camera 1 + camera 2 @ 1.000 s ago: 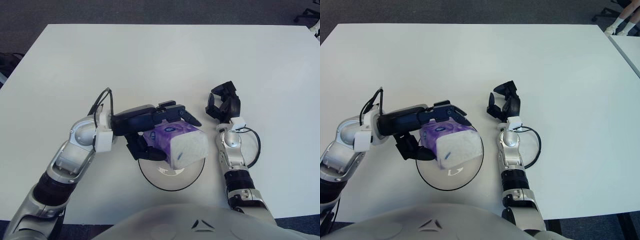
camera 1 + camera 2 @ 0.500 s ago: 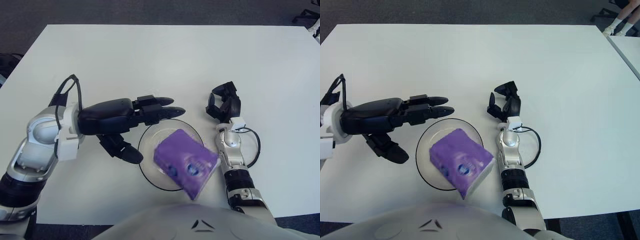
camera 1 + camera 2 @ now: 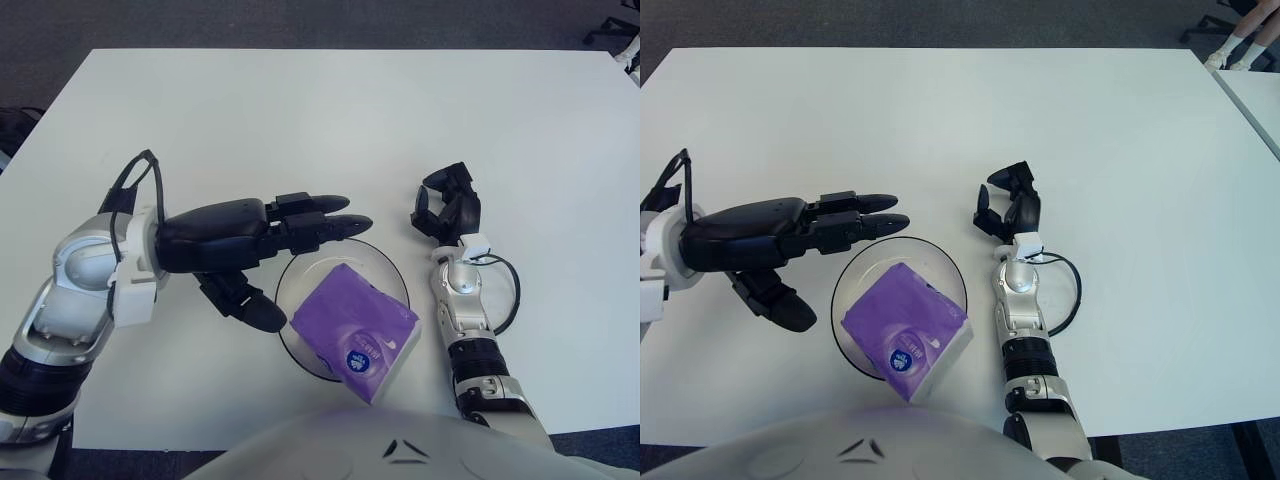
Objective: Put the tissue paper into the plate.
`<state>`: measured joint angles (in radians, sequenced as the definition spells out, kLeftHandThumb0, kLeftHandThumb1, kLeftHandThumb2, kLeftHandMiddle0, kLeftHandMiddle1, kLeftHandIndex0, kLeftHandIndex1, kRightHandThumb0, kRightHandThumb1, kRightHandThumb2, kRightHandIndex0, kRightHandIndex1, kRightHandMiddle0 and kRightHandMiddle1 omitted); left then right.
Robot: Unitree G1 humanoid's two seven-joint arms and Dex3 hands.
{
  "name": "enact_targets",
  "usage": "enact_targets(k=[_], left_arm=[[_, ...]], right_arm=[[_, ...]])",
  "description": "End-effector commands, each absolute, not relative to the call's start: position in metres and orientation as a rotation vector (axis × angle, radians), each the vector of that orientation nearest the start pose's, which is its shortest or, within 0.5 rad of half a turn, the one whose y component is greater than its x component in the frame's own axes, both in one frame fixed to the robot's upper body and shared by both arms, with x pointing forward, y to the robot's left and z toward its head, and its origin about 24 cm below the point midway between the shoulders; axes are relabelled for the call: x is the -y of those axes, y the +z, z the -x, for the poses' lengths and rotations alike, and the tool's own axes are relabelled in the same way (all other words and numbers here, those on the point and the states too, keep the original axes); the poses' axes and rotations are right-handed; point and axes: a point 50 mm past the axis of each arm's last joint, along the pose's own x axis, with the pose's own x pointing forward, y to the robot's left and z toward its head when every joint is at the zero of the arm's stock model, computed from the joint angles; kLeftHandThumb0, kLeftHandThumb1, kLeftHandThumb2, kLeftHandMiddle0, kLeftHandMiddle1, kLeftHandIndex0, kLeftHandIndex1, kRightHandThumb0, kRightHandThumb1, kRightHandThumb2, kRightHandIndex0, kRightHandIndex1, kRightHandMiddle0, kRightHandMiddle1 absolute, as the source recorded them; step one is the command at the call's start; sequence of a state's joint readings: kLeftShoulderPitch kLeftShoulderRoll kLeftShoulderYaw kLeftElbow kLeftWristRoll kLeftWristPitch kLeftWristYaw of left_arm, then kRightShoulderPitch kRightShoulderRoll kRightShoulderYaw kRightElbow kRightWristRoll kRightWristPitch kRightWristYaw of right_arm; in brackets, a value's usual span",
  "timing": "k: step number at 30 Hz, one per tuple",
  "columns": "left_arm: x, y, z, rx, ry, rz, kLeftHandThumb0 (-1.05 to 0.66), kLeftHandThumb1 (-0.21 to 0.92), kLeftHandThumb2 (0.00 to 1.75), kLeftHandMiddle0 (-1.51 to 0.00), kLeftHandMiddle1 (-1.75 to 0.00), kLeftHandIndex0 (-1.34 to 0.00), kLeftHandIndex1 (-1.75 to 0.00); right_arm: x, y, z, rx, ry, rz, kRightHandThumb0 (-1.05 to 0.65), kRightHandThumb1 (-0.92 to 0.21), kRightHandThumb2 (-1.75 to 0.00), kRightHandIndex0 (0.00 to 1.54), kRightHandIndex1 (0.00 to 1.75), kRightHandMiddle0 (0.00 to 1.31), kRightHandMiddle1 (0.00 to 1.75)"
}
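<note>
Two hands show before you, and neither holds anything. Your left hand (image 3: 262, 240) hangs over the white tabletop (image 3: 320, 130) just left of the plate (image 3: 296, 288), its forearm reaching up steeply from the lower left and the hand lying nearly level. Its two long fingers (image 3: 325, 214) stretch straight out toward the right, side by side, with their tips above the plate's far rim; the thumb points down and toward you, well clear of them, so the hand is spread with nothing in it. Your right hand (image 3: 446, 212) is parked on the tabletop to the right of the plate, forearm pointing away from you, its fingers loosely curled around nothing, with a black cable looping beside the wrist.

You have one plate, clear glass and round, near the tabletop's near edge. You have one pack of tissue paper (image 3: 356, 331), purple with a small round label on its near face. It lies in the plate, turned at an angle, with its near corner sticking out past the plate's near rim.
</note>
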<state>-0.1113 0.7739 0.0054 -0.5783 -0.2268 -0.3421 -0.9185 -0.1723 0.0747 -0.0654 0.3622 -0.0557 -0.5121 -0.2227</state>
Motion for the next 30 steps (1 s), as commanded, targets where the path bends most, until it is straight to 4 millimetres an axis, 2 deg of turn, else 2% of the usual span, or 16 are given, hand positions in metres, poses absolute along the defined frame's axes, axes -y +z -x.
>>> enact_targets(k=[1, 10, 11, 12, 13, 14, 15, 16, 17, 19, 21, 22, 24, 25, 28, 30], left_arm=[[-0.152, 0.203, -0.186, 0.682, -1.212, -0.938, -0.87, 0.92, 0.51, 0.00, -0.11, 0.00, 0.00], [-0.153, 0.203, -0.185, 0.682, -1.212, -0.938, -0.87, 0.92, 0.51, 0.00, -0.11, 0.00, 0.00], [-0.150, 0.204, -0.195, 0.708, -0.919, -0.894, -0.87, 0.92, 0.51, 0.00, -0.11, 0.00, 0.00], [-0.151, 0.206, -0.201, 0.721, -0.688, -0.856, -0.81, 0.87, 0.62, -0.05, -0.40, 0.00, -0.45], [-0.153, 0.208, -0.204, 0.726, -0.526, -0.831, -0.79, 0.84, 0.68, -0.05, -0.53, 0.00, -0.63], [-0.155, 0.209, -0.205, 0.727, -0.440, -0.818, -0.76, 0.79, 0.78, -0.05, -0.74, 0.00, -0.88], [-0.160, 0.191, -0.215, 0.696, -0.364, -0.767, -0.74, 0.76, 0.84, -0.05, -0.87, 0.00, -1.04], [-0.163, 0.176, -0.221, 0.672, -0.308, -0.731, -0.67, 0.76, 0.82, -0.08, -0.99, -0.06, -1.18], [-0.166, 0.161, -0.225, 0.654, -0.206, -0.690, -0.56, 0.77, 0.78, -0.12, -1.20, -0.13, -1.38], [-0.167, 0.150, -0.227, 0.644, -0.100, -0.659, -0.29, 0.64, 0.91, -0.29, -1.39, -0.23, -1.56], [-0.172, 0.143, -0.231, 0.639, -0.013, -0.643, -0.15, 0.57, 0.98, -0.38, -1.49, -0.29, -1.65], [-0.175, 0.139, -0.233, 0.634, 0.038, -0.633, -0.10, 0.48, 1.11, -0.47, -1.58, -0.31, -1.69], [-0.182, 0.131, -0.237, 0.607, 0.125, -0.595, -0.06, 0.40, 1.22, -0.55, -1.66, -0.34, -1.72], [-0.188, 0.125, -0.239, 0.573, 0.170, -0.561, -0.04, 0.30, 1.35, -0.63, -1.69, -0.40, -1.72], [-0.200, 0.107, -0.242, 0.478, 0.287, -0.492, -0.02, 0.10, 1.57, -0.79, -1.73, -0.53, -1.74], [-0.200, 0.103, -0.242, 0.435, 0.333, -0.468, -0.01, 0.04, 1.64, -0.83, -1.74, -0.57, -1.74]], right_arm=[[0.156, -0.022, -0.236, -0.005, -0.260, -0.001, -0.41, -0.55, -1.02, 0.63, 1.57, 0.43, 1.75], [0.155, -0.022, -0.235, -0.005, -0.260, -0.001, -0.41, -0.55, -1.02, 0.63, 1.57, 0.43, 1.75], [0.156, -0.023, -0.234, 0.003, -0.259, -0.009, -0.41, -0.55, -1.02, 0.63, 1.57, 0.43, 1.75], [0.157, -0.024, -0.233, 0.009, -0.258, -0.016, -0.41, -0.57, -1.00, 0.63, 1.56, 0.42, 1.75], [0.158, -0.024, -0.233, 0.012, -0.258, -0.020, -0.41, -0.58, -0.99, 0.63, 1.55, 0.41, 1.75], [0.158, -0.024, -0.232, 0.014, -0.257, -0.022, -0.40, -0.59, -0.98, 0.62, 1.55, 0.40, 1.75], [0.158, -0.024, -0.232, 0.016, -0.247, -0.023, -0.40, -0.59, -0.97, 0.62, 1.54, 0.40, 1.75], [0.158, -0.024, -0.233, 0.017, -0.239, -0.025, -0.40, -0.60, -0.97, 0.62, 1.54, 0.40, 1.75], [0.158, -0.023, -0.233, 0.017, -0.233, -0.026, -0.40, -0.60, -0.96, 0.61, 1.54, 0.39, 1.75], [0.158, -0.023, -0.233, 0.017, -0.229, -0.028, -0.40, -0.61, -0.95, 0.60, 1.54, 0.39, 1.75], [0.158, -0.023, -0.233, 0.017, -0.227, -0.028, -0.40, -0.61, -0.95, 0.60, 1.54, 0.39, 1.75], [0.158, -0.023, -0.233, 0.018, -0.227, -0.028, -0.40, -0.61, -0.95, 0.60, 1.55, 0.39, 1.75], [0.157, -0.023, -0.233, 0.019, -0.225, -0.027, -0.40, -0.61, -0.95, 0.60, 1.56, 0.39, 1.75], [0.157, -0.022, -0.233, 0.021, -0.224, -0.027, -0.40, -0.61, -0.95, 0.59, 1.56, 0.39, 1.75], [0.157, -0.022, -0.234, 0.025, -0.221, -0.031, -0.40, -0.60, -0.96, 0.59, 1.55, 0.39, 1.75], [0.157, -0.022, -0.234, 0.024, -0.218, -0.035, -0.40, -0.60, -0.96, 0.59, 1.54, 0.39, 1.75]])
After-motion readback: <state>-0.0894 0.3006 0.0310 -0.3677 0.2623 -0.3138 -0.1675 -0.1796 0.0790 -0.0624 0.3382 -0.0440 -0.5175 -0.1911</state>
